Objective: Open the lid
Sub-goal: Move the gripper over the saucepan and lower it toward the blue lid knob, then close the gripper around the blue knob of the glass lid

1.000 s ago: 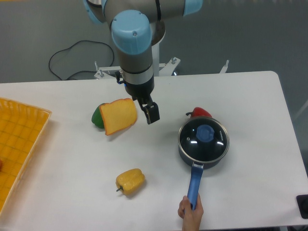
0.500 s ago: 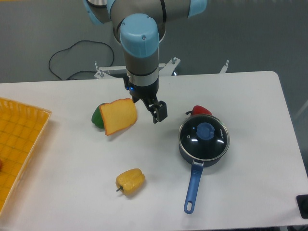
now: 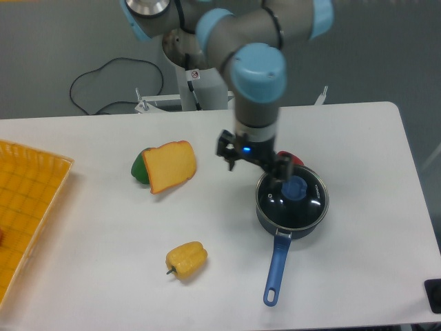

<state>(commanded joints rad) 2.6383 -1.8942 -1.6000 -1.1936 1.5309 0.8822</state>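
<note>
The glass lid is sitting closed on the blue-handled pot on the counter, while the gripper is hovering beside its blue knob, fingers holding nothing, their spread unclear.

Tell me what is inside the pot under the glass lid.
The lid sits closed on the pot. Through the glass only a dark interior and light reflections show; whether anything lies inside cannot be told. The gripper covers part of the lid's edge.

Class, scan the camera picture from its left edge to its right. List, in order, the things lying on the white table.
Orange tray → green pepper → bread slice → yellow pepper → dark pot with the lid, a red pepper just behind it.
</note>
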